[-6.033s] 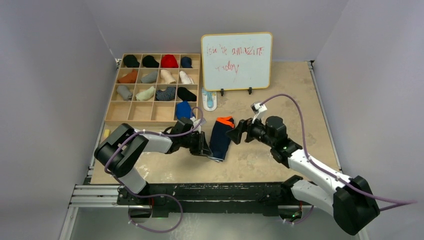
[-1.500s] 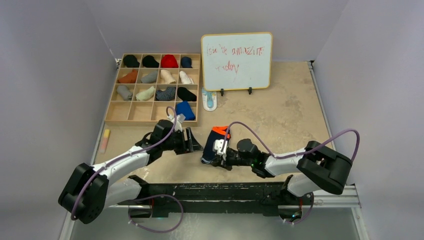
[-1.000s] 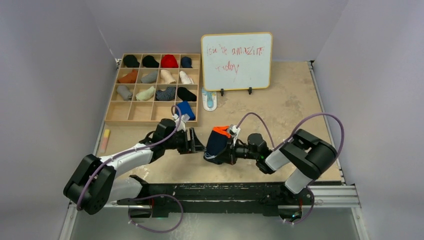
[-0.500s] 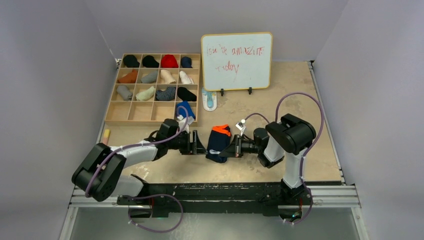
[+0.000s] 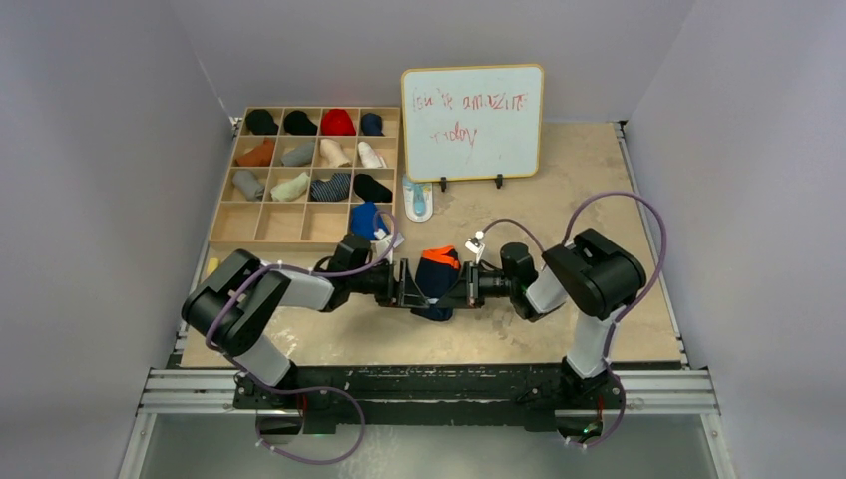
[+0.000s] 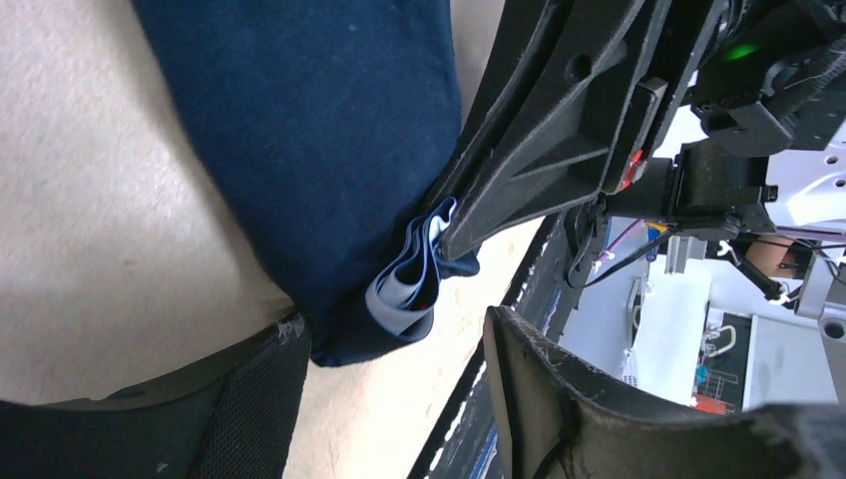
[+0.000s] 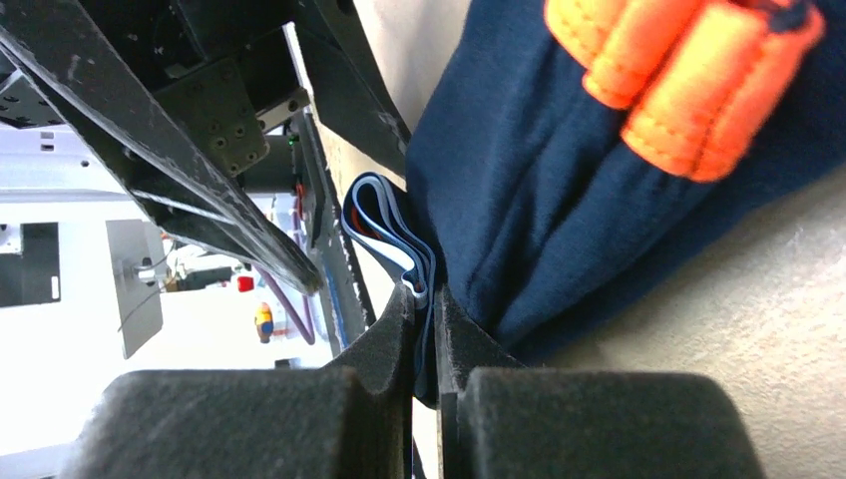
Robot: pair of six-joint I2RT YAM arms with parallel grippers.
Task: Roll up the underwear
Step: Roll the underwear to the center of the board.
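The navy underwear (image 5: 436,280) with orange trim (image 5: 440,254) lies bunched on the table between both grippers. My right gripper (image 5: 463,286) is shut on its folded near edge; in the right wrist view the pads (image 7: 399,324) pinch the light-blue band (image 7: 384,225) of the underwear (image 7: 559,190). My left gripper (image 5: 405,286) stands open against the underwear's left side. In the left wrist view the underwear (image 6: 309,130) and its band (image 6: 409,284) sit just ahead of the left gripper (image 6: 394,354), with nothing between the fingers. No grey underwear is in view.
A wooden compartment tray (image 5: 225,216) holding several rolled garments stands at the back left, with a blue roll (image 5: 366,218) in its nearest right cell. A whiteboard (image 5: 472,122) stands behind, a small blue-white item (image 5: 417,200) before it. A marker (image 5: 211,267) lies at the left edge.
The left gripper has slid right until it meets the underwear. The right arm has folded back with its gripper still shut on the underwear, which has shifted slightly toward the back.
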